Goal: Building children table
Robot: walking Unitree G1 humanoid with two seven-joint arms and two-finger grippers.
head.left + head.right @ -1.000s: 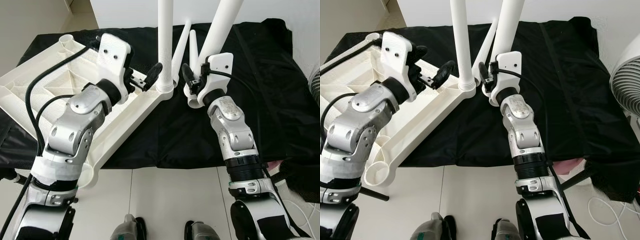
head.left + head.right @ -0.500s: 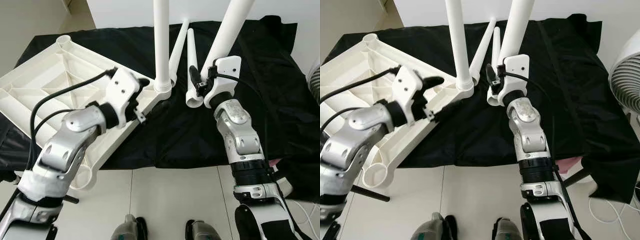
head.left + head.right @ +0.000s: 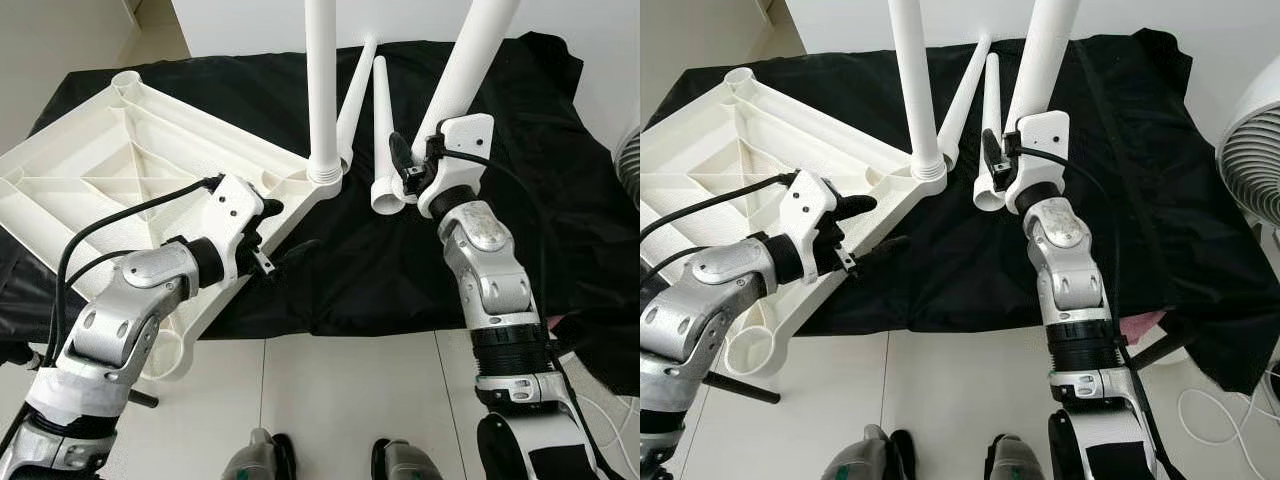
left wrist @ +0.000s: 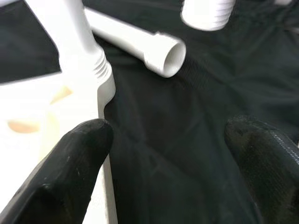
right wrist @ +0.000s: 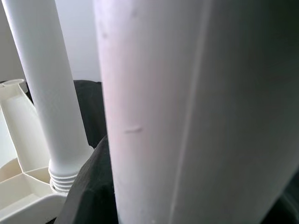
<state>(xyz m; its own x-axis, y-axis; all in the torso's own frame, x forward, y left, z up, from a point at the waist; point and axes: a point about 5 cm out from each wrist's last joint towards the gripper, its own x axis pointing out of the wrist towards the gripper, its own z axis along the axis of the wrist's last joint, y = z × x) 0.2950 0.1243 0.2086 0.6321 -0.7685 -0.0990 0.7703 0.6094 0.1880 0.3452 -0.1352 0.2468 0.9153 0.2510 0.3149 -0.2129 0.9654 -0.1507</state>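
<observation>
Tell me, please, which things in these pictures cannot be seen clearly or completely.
- Upright leg: top cut off by the frame edge, left eye view.
- Held leg: top also cut off; the right gripper hides its threaded end.
- Tabletop: part of the near side hidden behind the left gripper and arm.

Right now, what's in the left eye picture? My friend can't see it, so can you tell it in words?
A white upside-down table top lies on a black cloth, with one white leg standing in its corner. The right gripper holds a second leg tilted above the cloth, the left gripper is open by the table top's edge, and two loose legs lie behind.
</observation>
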